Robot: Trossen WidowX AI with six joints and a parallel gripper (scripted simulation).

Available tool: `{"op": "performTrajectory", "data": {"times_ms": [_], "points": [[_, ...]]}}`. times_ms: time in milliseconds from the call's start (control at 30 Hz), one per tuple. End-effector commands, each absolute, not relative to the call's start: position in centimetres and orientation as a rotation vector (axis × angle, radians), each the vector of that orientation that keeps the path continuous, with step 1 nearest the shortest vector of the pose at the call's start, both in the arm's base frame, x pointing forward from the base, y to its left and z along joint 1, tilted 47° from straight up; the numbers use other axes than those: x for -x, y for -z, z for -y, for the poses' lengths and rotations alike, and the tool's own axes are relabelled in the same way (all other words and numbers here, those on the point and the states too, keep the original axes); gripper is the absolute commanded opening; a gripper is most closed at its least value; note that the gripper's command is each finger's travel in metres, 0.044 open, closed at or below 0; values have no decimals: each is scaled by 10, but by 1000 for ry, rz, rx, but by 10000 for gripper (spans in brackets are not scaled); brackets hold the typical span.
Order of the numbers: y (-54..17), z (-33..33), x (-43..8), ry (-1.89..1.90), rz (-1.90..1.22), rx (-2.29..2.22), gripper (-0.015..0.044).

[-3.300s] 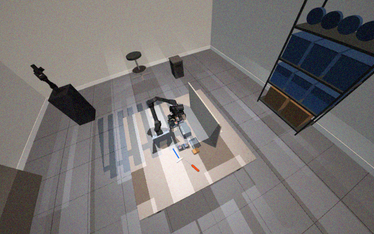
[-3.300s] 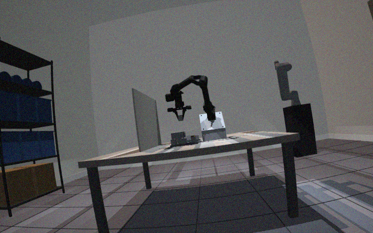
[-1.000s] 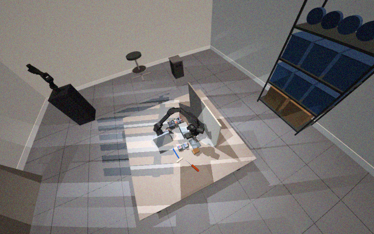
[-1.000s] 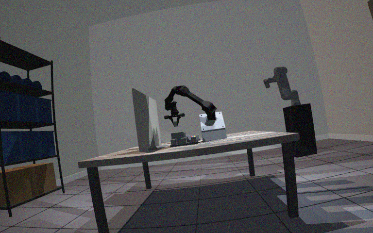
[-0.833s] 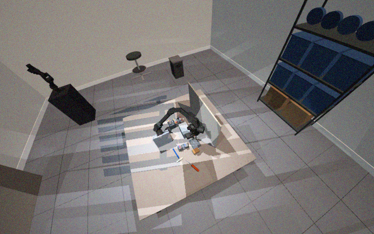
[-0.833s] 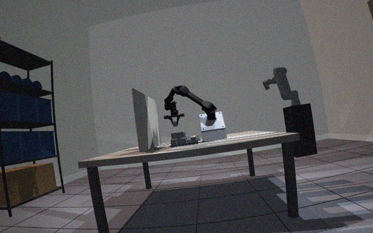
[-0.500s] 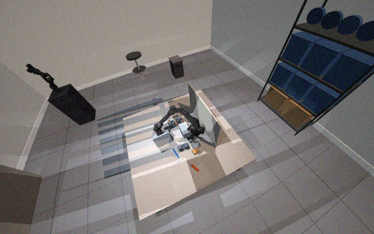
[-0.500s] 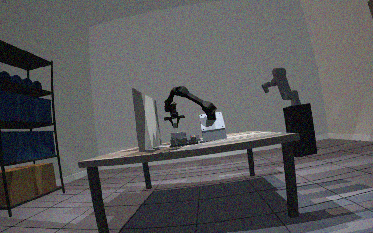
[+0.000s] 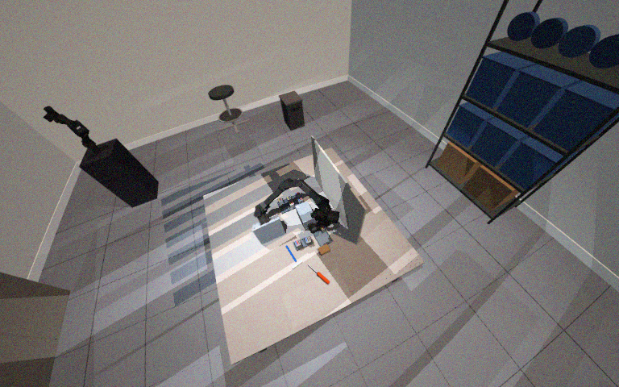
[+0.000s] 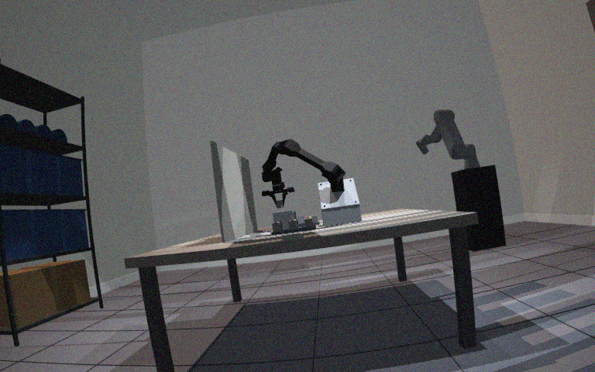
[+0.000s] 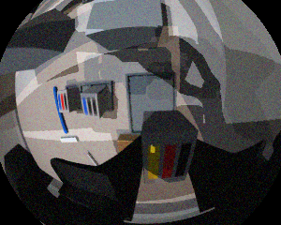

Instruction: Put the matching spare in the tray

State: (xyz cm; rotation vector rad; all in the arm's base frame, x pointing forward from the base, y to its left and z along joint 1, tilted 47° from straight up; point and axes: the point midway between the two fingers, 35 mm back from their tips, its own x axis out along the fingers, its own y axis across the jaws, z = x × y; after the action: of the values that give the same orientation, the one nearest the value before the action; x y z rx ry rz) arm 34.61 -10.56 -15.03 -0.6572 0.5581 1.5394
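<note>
On the pale wooden tabletop [image 9: 264,306], going from left in the wrist view, a slim blue pen-like stick [image 11: 60,109] lies at about nine o'clock. Just right of it sits a dark spare block with blue and red stripes [image 11: 91,99], resting on the tabletop. Next comes the flat grey square tray [image 11: 151,101], near the centre of that view, with nothing visible inside it. Directly at six o'clock from the tray hangs the dark spare block with yellow and red stripes [image 11: 167,150], clamped in the black hand [image 11: 167,172], whose fingers are closed on its sides; the block is lifted clear of the tabletop and sits just short of the tray. In the exterior view the hand [image 10: 279,198] hovers above the cluster of small grey units [image 10: 291,222], with a tall grey upright panel [image 10: 232,193] at its nine o'clock. In the top view an orange-handled screwdriver [image 9: 320,275] lies apart at five o'clock from the cluster.
</note>
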Motion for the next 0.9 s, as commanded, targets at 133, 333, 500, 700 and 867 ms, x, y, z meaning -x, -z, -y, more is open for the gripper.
{"op": "performTrajectory", "data": {"times_ms": [133, 333, 500, 700, 867], "points": [[158, 98, -347, -1534, -558, 654, 0], [164, 92, -347, -1534, -558, 654, 0], [169, 87, -347, -1534, -558, 654, 0], [174, 81, -347, -1534, -557, 654, 0], [179, 76, -347, -1534, -557, 653, 0]]}}
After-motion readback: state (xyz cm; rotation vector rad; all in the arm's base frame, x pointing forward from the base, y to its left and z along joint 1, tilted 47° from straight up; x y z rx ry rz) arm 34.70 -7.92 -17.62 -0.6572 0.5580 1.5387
